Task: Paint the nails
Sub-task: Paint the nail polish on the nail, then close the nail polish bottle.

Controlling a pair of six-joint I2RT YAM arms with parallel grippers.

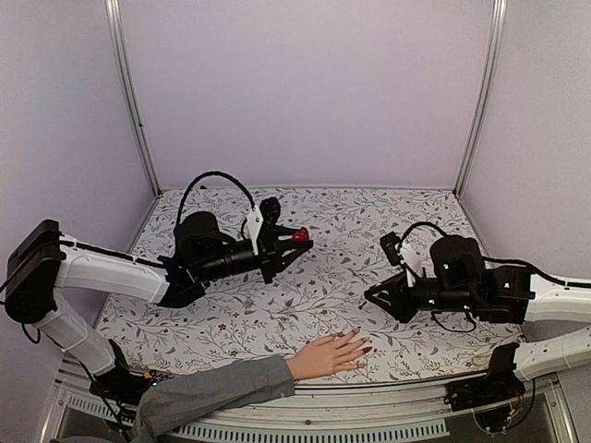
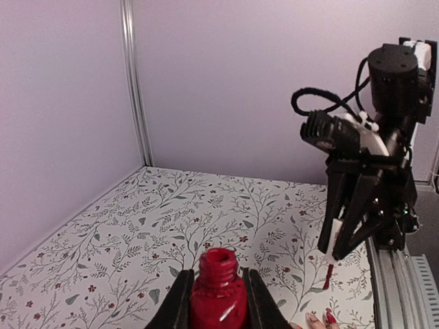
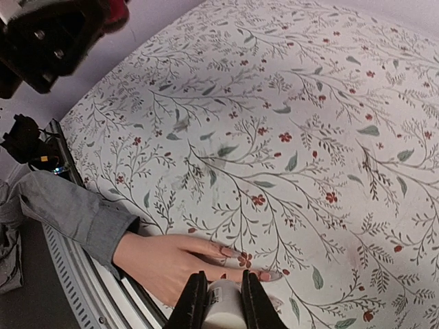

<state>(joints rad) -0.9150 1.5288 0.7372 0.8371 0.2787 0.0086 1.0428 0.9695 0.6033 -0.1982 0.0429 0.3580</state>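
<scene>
Floral tabletop (image 1: 323,295), nails (image 3: 231,252) just ahead of right pincer (image 3: 223,284) pinching white cap (image 3: 221,307), left pincer (image 2: 218,274) pinching red bottle (image 2: 218,305)

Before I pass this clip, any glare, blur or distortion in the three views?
Top external: even soft light, faint shadows, wide-angle lean in the corner posts. Left wrist: red bottle sharp, small glints on it. Right wrist: white cap soft at the bottom edge, hand clear.

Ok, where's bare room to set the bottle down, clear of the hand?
Free: the floral cloth along the back wall, and the middle stretch between the left gripper with the bottle and the right gripper. Crowded: the near edge, where the hand lies with the right gripper's brush cap close by.
</scene>
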